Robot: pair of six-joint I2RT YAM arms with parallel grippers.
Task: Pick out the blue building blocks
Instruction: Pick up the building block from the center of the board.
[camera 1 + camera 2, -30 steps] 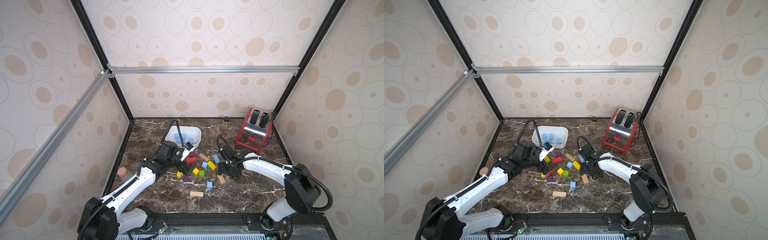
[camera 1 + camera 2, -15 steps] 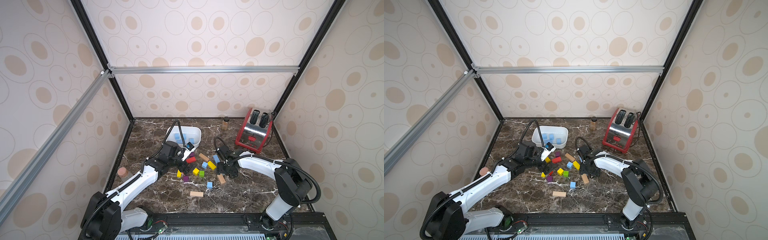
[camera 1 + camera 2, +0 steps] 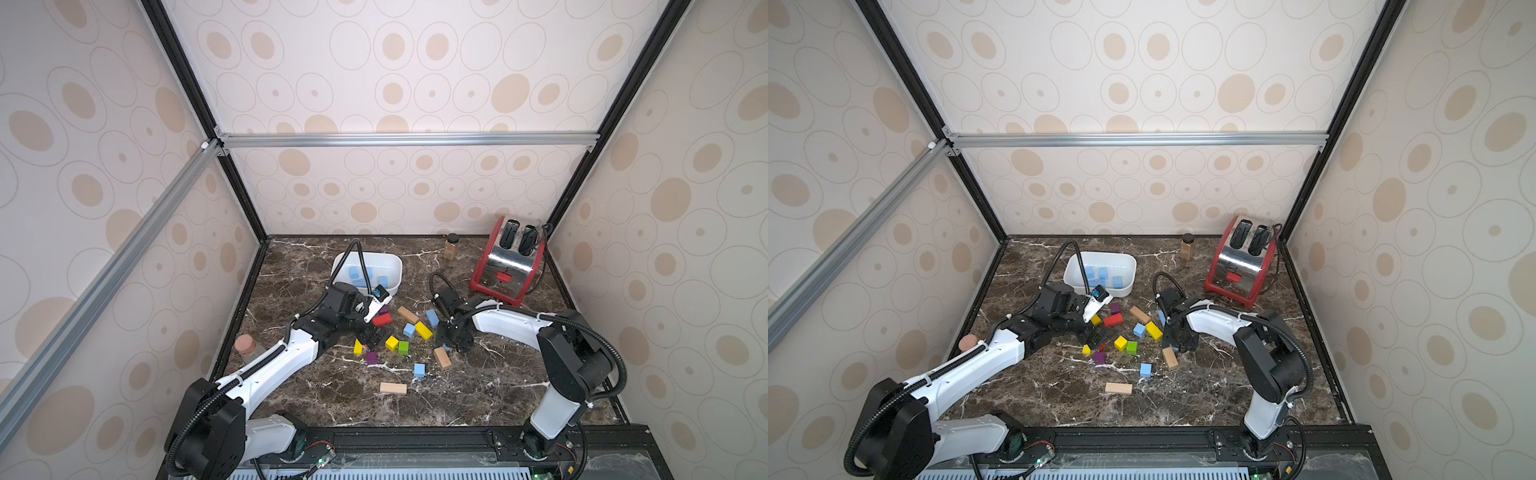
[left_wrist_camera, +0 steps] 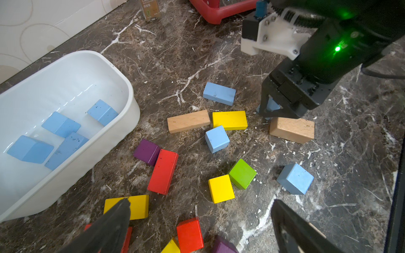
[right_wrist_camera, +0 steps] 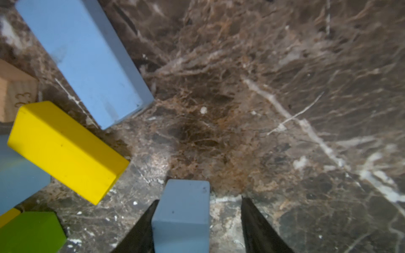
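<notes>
Finds right end effector [image 5: 199, 201] low over the counter [image 5: 285, 109], astride cube 1 [image 5: 182, 214], a blue block. Sees its jaws at middling width: 1 finger [image 5: 142, 230] against a cube face, the opposite finger apart from it, so no grip yet. Places cube 1 squarely between the fingers, seated on the counter, just beside a tan block [image 4: 291, 130]. Judges the coming move a plain squeeze, with no sideways travel.

Finds left end effector [image 4: 200, 202] wide and empty above the mixed blocks, near the bin [image 4: 122, 78]. Counts 4 blue blocks [image 4: 61, 123] in the bin.

Counts 3 more loose:
- Brick [image 4: 219, 93], near the right end effector, long axis oblique to its jaw line.
- Cube 2 [image 4: 217, 139], between the 2 end effectors.
- Cube 3 [image 4: 294, 178], toward the robot's base.

Judges the bin nearer the left arm.
</notes>
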